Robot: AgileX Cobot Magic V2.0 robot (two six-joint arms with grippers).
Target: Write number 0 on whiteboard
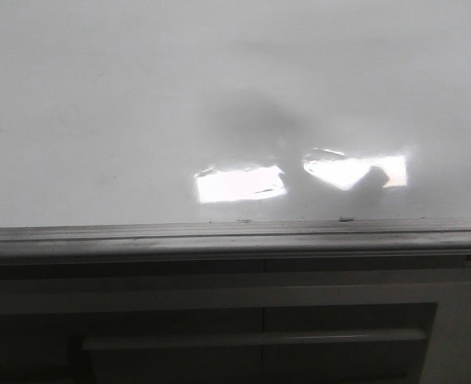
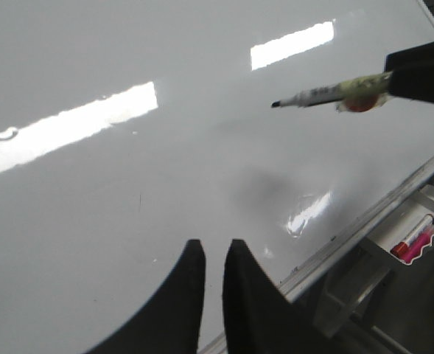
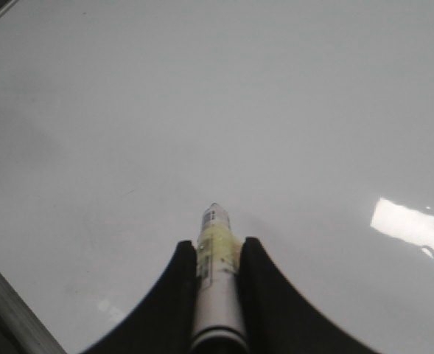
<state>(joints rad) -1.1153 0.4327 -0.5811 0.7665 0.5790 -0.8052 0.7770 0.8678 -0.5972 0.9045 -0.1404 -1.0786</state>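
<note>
A: Right tool (image 3: 217, 254) status?
B: It gripped a marker (image 3: 217, 287), tip clear of the unmarked whiteboard (image 3: 275, 110).
A: Left tool (image 2: 213, 254)?
B: Its fingers were nearly together, holding nothing, over the whiteboard.

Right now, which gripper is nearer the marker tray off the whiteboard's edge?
Left. The left gripper hangs over the whiteboard near the railed edge beside the marker tray; the right gripper, holding the marker, sits farther in.

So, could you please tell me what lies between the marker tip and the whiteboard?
Nothing: in the left wrist view, the marker tip hangs above bare whiteboard.
</note>
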